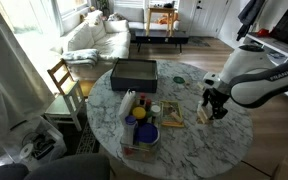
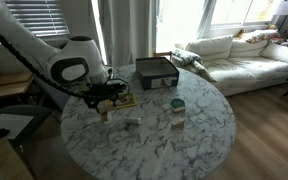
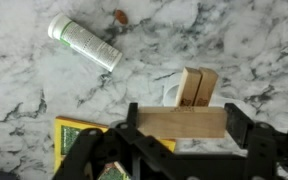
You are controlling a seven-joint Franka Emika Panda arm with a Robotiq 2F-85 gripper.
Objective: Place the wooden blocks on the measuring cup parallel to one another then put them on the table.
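Hand (image 3: pixel 184 130): pinching one wooden block (image 3: pixel 179 120) by its two ends, holding it level.
Other blocks (image 3: pixel 199 85): two, on edge and touching side by side just beyond the held one, seemingly resting on the white measuring cup (image 3: pixel 167 92).
Handling: probably light, stiff and smooth. The end grip suits it, though so small a piece could twist if squeezed off-centre.
Clear in the wrist view alone: the grip, the block pair and a white-and-green tube (image 3: pixel 84 42) on the marbled surface (image 3: pixel 244 40).
Exterior views alone: the arm reaching over the round surface, with a dark tray (image 1: pixel 134 72) farther off. The blocks are small but visible at the gripper.
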